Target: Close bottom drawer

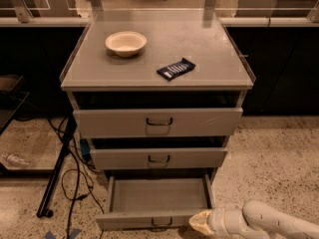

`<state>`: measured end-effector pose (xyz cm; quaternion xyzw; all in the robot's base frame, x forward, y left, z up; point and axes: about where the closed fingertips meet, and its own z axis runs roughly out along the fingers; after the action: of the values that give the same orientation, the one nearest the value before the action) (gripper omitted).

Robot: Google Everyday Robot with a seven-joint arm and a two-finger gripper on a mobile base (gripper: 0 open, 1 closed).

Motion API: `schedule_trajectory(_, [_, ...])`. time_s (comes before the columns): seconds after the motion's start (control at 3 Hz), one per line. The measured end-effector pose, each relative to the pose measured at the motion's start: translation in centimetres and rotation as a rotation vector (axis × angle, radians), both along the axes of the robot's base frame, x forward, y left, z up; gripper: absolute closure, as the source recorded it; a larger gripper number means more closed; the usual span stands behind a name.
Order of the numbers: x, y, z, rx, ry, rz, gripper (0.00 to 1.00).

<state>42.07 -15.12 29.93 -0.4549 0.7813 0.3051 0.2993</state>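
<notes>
The bottom drawer (149,220) is the lowest of three grey drawers in the cabinet. It is pulled out far, and its inside looks empty. A small dark loop handle (159,222) sits on its front panel. My gripper (200,222) comes in from the lower right on a white arm. Its cream tip is at the right end of the drawer's front panel, at or just in front of the panel's face.
The middle drawer (158,158) and top drawer (158,122) stand slightly out. On the cabinet top (219,59) are a cream bowl (125,43) and a dark snack bar (175,68). A black stand leg (55,178) and cables (79,183) lie on the floor at the left.
</notes>
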Motion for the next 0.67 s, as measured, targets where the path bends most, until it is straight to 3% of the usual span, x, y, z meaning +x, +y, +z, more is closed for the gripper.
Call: schedule_trajectory(0.67, [-0.43,0.68,-0.62,-0.021,0.0,0.033,1.0])
